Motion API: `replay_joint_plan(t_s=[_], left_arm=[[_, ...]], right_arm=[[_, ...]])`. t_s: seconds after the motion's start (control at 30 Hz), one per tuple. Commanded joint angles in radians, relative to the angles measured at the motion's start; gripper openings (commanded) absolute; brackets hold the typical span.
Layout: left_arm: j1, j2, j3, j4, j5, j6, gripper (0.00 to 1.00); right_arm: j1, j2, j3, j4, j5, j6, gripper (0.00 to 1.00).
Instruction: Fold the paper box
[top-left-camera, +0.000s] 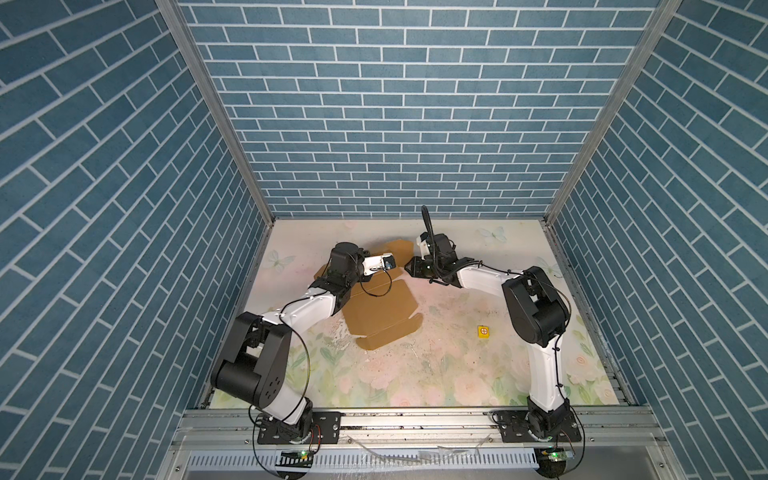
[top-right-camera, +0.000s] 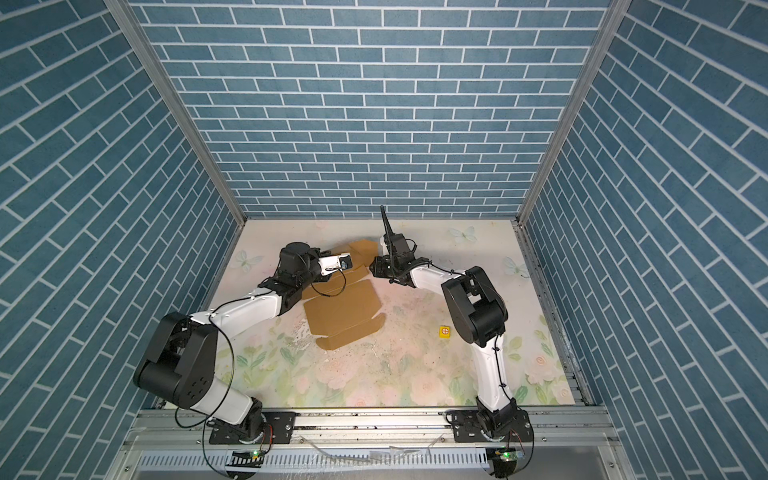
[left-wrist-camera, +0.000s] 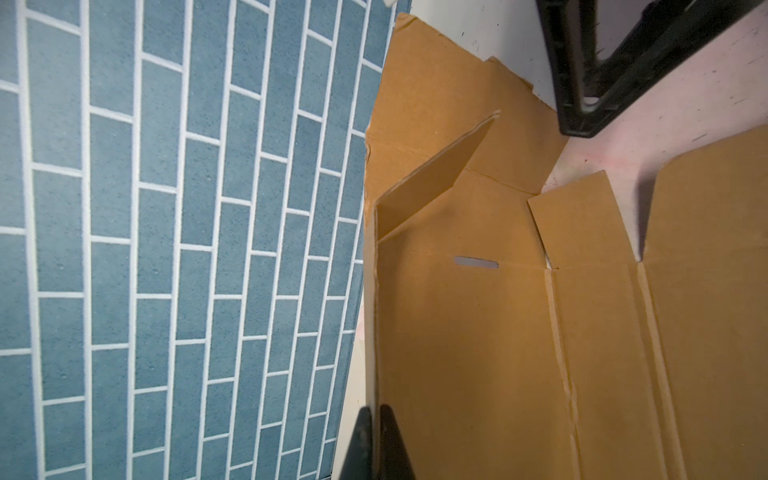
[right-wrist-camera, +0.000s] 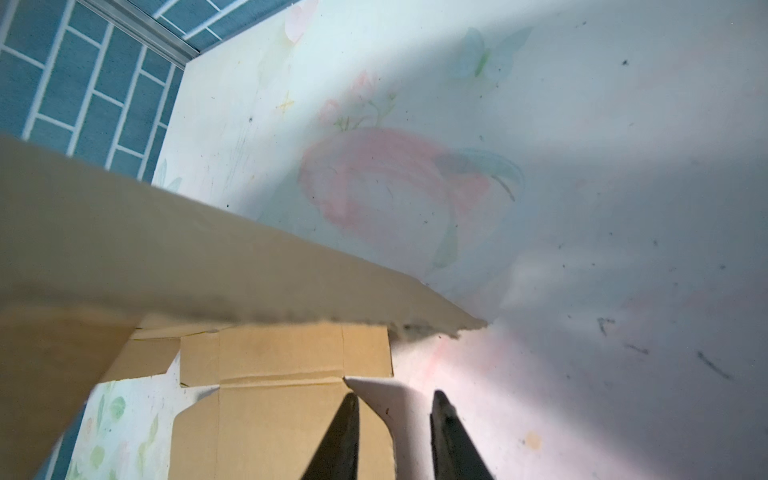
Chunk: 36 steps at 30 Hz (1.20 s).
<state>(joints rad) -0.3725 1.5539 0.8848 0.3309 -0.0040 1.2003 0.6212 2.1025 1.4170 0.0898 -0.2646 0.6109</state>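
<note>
Paper box (top-left-camera: 386, 307) lay partly flat, with the left gripper (left-wrist-camera: 376, 413) pinching one raised wall edge. The right gripper (right-wrist-camera: 397, 397), its fingers (right-wrist-camera: 340, 440) parted and empty, probably needed a bite near the flap's crease.

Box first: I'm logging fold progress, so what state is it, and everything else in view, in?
Box: unfolded, mostly flat, some flaps raised.
Left tool: shut on a raised edge of the Box.
Right tool: open, empty.
Cube: lying loose, apart from the Box.

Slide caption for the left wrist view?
Left gripper pinches the box by its raised side edge; slit visible near the fold.
</note>
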Motion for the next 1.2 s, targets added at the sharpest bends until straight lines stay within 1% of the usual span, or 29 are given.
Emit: replay_joint_plan(t_s=[0.0,0.23,0.27,0.43,0.63,0.87,1.03,1.1,1.17], left_arm=[[-0.001,0.002,-0.032,-0.072,0.028,-0.007,0.0],[-0.002,0.0,-0.027,-0.079,0.025,-0.013,0.0],[-0.002,0.0,-0.029,-0.077,0.026,-0.013,0.0],[-0.001,-0.002,-0.03,-0.076,0.027,-0.013,0.0],[-0.001,-0.002,-0.03,-0.075,0.029,-0.011,0.0],[-0.001,0.0,-0.029,-0.076,0.032,-0.012,0.0],[-0.001,0.0,-0.03,-0.075,0.033,-0.01,0.0],[0.0,0.0,-0.029,-0.076,0.031,-0.01,0.0],[-0.002,0.0,-0.029,-0.077,0.03,-0.011,0.0]], right_arm=[[0.009,0.039,0.022,0.068,0.011,0.065,0.31],[0.032,0.083,0.057,0.085,0.005,0.103,0.31],[0.035,0.114,0.057,0.085,0.008,0.106,0.31],[0.046,0.127,0.039,0.109,0.015,0.138,0.31],[0.065,0.134,0.04,0.17,-0.066,0.177,0.3],[0.098,0.099,0.049,0.19,-0.127,0.14,0.28],[0.123,0.11,0.041,0.218,-0.18,0.148,0.29],[0.129,0.098,0.019,0.239,-0.189,0.148,0.3],[0.122,0.043,-0.02,0.234,-0.178,0.128,0.31]])
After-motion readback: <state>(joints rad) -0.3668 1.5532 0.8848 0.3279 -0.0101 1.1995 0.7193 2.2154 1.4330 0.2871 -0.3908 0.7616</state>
